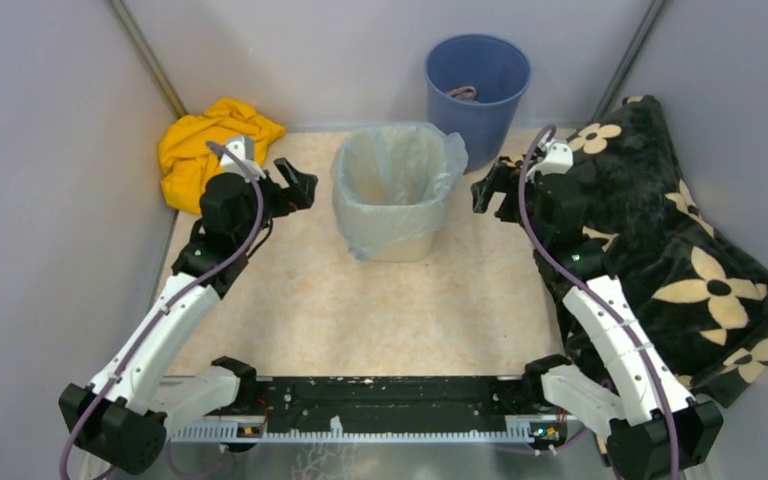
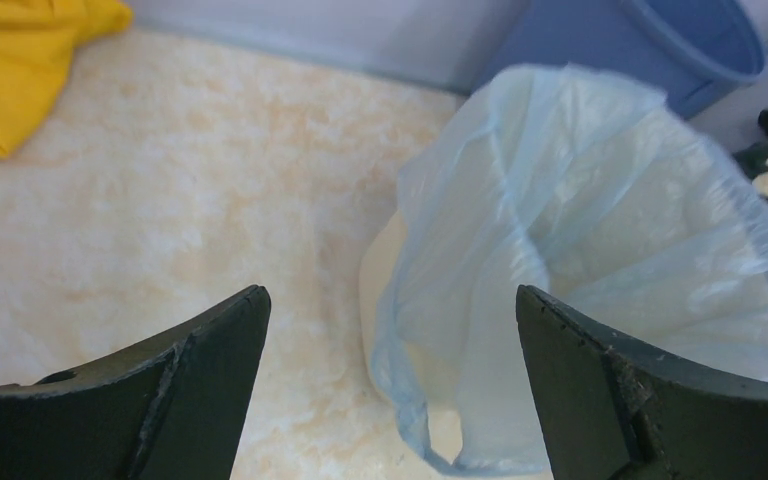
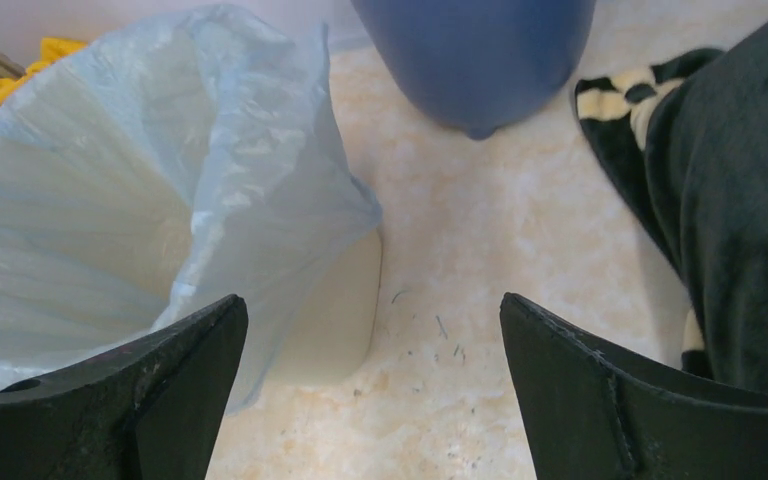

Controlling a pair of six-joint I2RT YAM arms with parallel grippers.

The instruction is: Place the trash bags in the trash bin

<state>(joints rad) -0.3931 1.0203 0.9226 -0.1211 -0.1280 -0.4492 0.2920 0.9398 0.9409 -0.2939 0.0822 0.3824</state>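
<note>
Your trash bin (image 1: 407,243) stands upright at the middle of the table (image 1: 360,320), and the pale-blue trash bag (image 1: 358,205) lines it. The bag's mouth is folded out over the rim and hangs down the outer walls, lowest at the near left corner, with a loose flap sticking up at the far right corner. Your left gripper (image 1: 296,186) hangs just left of the bin, its jaws spread wide with nothing between them; from its wrist view the bag's draped edge lies straight ahead of the open fingers (image 2: 210,370). Your right gripper (image 1: 488,186) hangs just right of the bin, jaws likewise spread and holding nothing, clear of the plastic. The blue bucket (image 1: 477,85) stands close behind the bin on the far right; whether they touch you cannot tell. A yellow cloth (image 1: 195,150) lies bunched at the far left corner, and a dark flowered blanket (image 1: 680,240) covers the right side.
</note>
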